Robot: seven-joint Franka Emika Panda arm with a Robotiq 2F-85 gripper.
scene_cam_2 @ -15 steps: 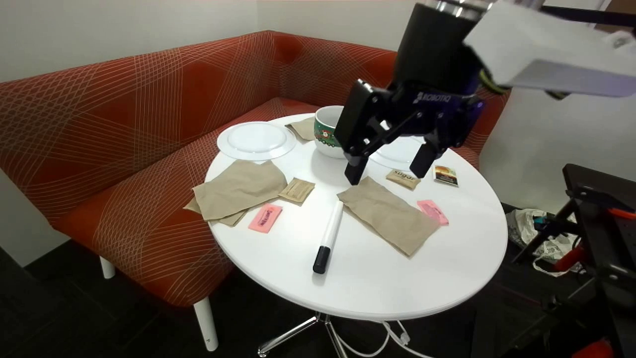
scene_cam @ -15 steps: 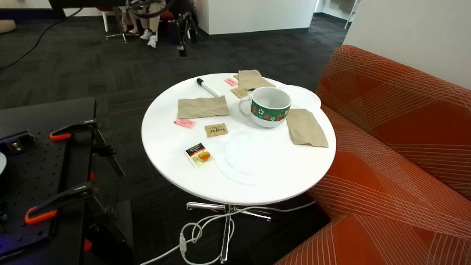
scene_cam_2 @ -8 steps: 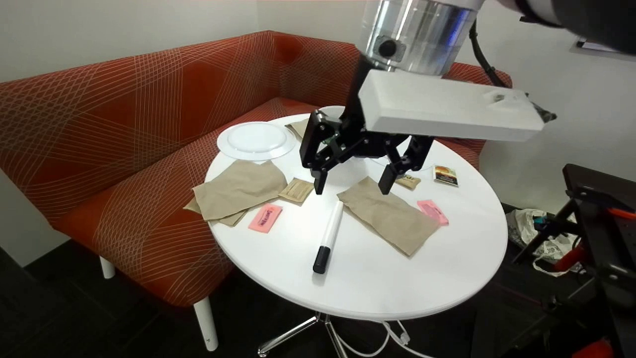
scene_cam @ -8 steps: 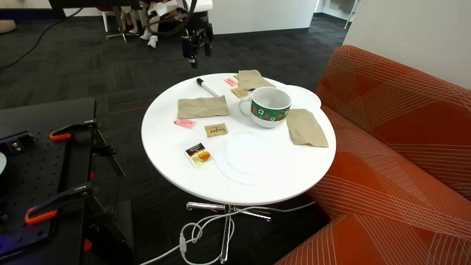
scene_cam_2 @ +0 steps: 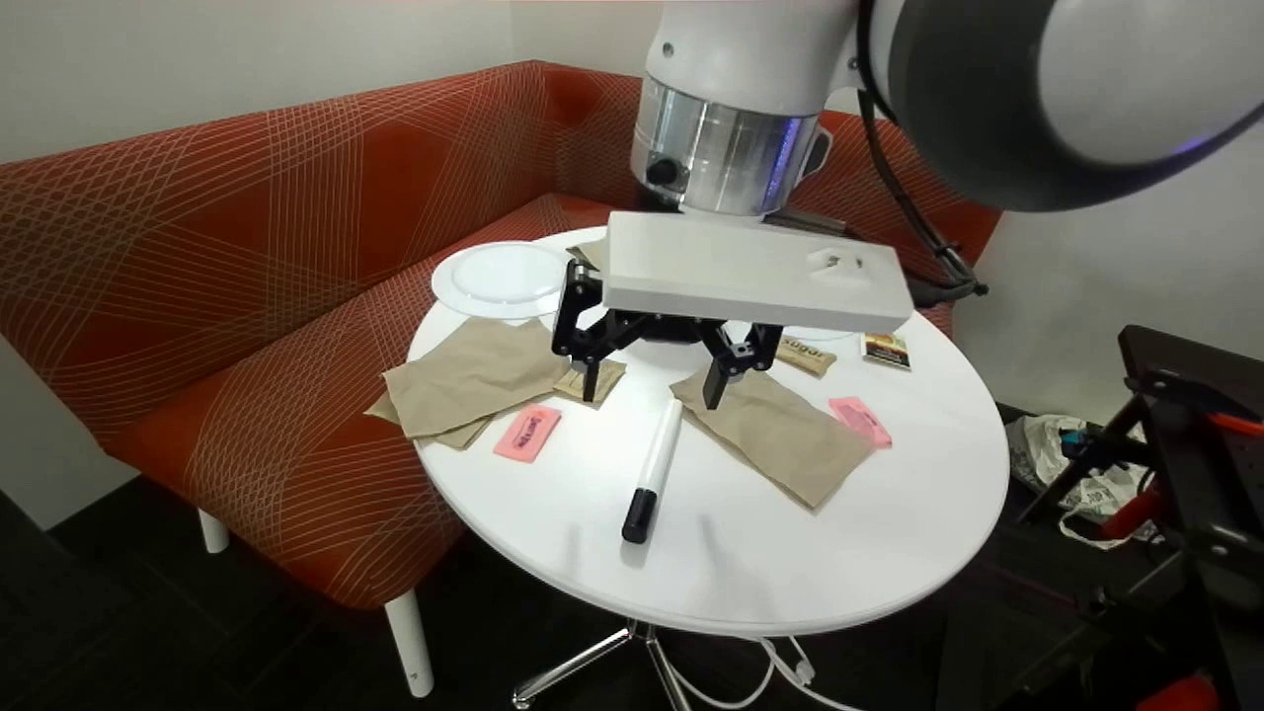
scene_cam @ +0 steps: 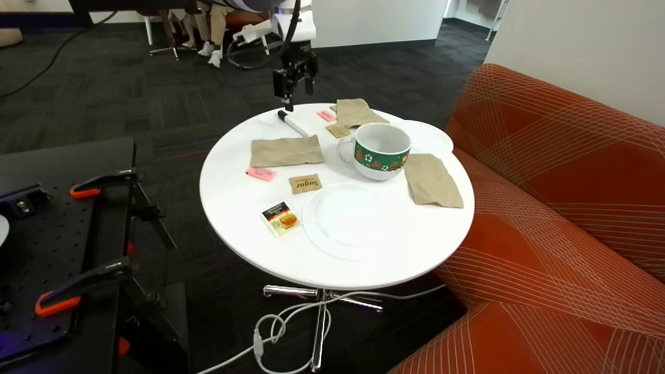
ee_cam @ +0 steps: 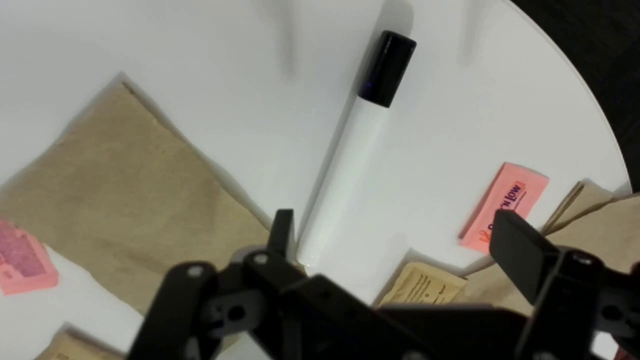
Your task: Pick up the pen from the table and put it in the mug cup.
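Observation:
The pen is a white marker with a black cap. It lies flat on the round white table (scene_cam: 249, 218) in both exterior views (scene_cam: 297, 124) (scene_cam_2: 660, 454) and shows whole in the wrist view (ee_cam: 345, 160). The mug cup (scene_cam: 382, 156) is white with a green patterned band and a side handle; it stands upright near the table's middle. In an exterior view the arm hides most of it. My gripper (scene_cam_2: 652, 398) is open and empty above the table, its fingers pointing down. In the wrist view the pen's white end lies close beside the left finger of the gripper (ee_cam: 393, 218).
A brown napkin (scene_cam_2: 775, 430) lies beside the pen's white end. A pink packet (scene_cam_2: 528, 433), a sugar packet (ee_cam: 425, 284) and more napkins (scene_cam_2: 479, 375) lie nearby. Clear plates (scene_cam: 345, 221) and a tea packet (scene_cam: 281, 218) are also on the table. A red couch (scene_cam: 519, 249) borders it.
My gripper has moved from the far side over the table toward the pen and lower, turning so its white mount faces an exterior view. It stays open. The pen and mug have not moved.

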